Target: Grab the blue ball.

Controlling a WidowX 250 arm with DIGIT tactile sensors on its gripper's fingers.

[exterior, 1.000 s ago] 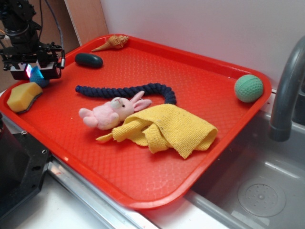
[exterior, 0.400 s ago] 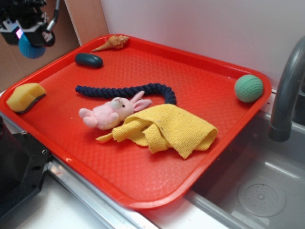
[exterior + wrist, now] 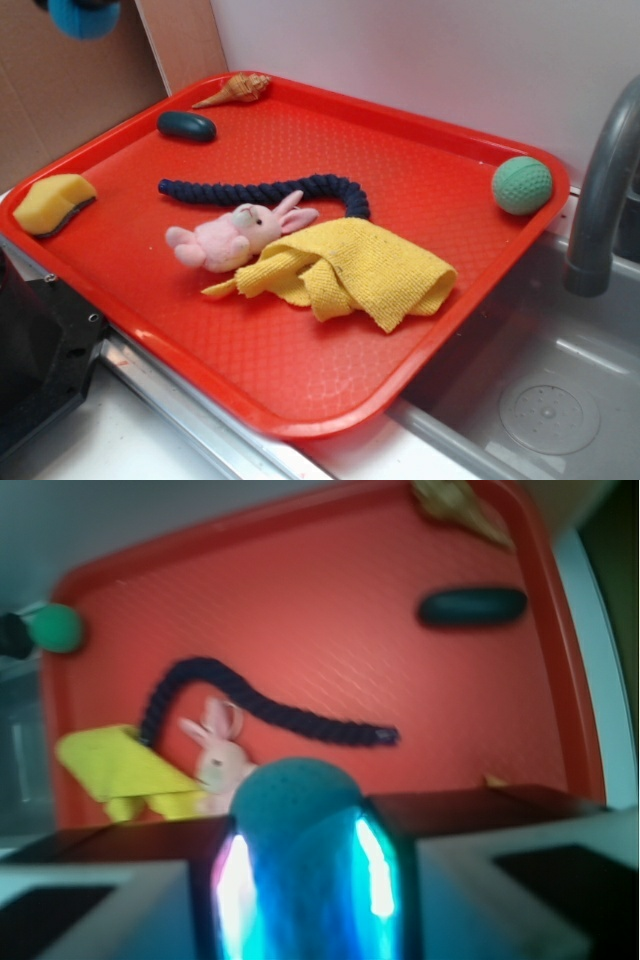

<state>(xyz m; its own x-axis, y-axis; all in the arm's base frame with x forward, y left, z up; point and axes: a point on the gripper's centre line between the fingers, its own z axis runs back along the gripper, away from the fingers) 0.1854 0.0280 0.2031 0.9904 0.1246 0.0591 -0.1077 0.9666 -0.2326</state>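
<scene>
The blue ball (image 3: 297,802) sits pinched in the pincer (image 3: 302,880), its bumpy sky-blue dome bulging up between the two fingers (image 3: 236,885), whose inner faces glow with blue-white light pressed against its sides. In the exterior view only the ball's lower part (image 3: 83,17) shows at the very top left corner, lifted well clear of everything else, and the pincer there is almost wholly cut off by the picture's edge.

Seen from the wrist, everything else lies well below and beyond the pincer, on the red tray (image 3: 330,590). Nearest, just beyond the ball, lies the pink plush rabbit (image 3: 215,750), with the yellow cloth (image 3: 115,768) touching it to the pincer's left. The dark blue rope (image 3: 270,708) curves from the cloth across past the rabbit and ends to the right of the ball. Farther out to the right rests the dark oval object (image 3: 472,606), and beyond it, at the tray's far right corner, the tan seashell (image 3: 455,502). The green ball (image 3: 55,628) sits far off to the left by the tray's rim.

The exterior view adds a yellow sponge (image 3: 52,202) on the tray's edge, below the lifted ball, and a grey faucet (image 3: 600,190) over a sink (image 3: 540,400) at the tray's opposite side.
</scene>
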